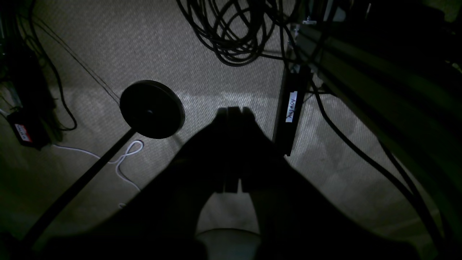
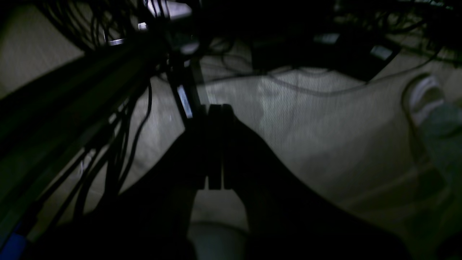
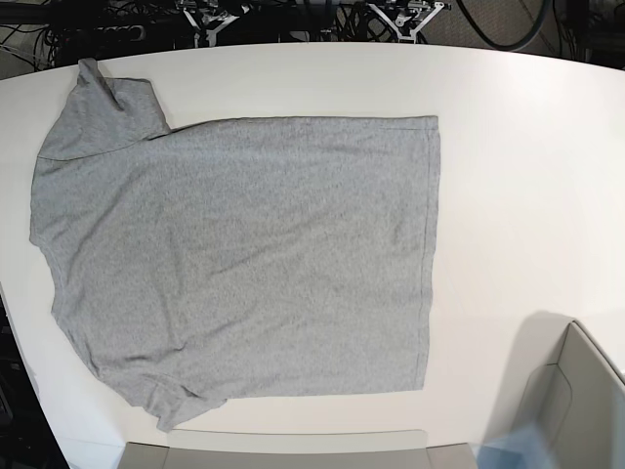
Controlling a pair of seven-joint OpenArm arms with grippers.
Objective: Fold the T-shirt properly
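Both my grippers, left (image 1: pixel 231 112) and right (image 2: pixel 216 108), are pressed together, holding nothing, hanging off the table (image 3: pixel 518 147) over carpet (image 1: pixel 144 47) and cables (image 1: pixel 231 39). The shirt (image 3: pixel 244 254) lies flat, plain side up, well away from both of them, unfolded. Risk as I judge it: coming up, an arm could snag those cables, or I pinch one layer unevenly and drag the shirt crooked.

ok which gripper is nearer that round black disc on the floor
Left, probably. The left gripper hangs shut with the disc just beside its tips in the picture; the right gripper, also shut, has no disc in its view.
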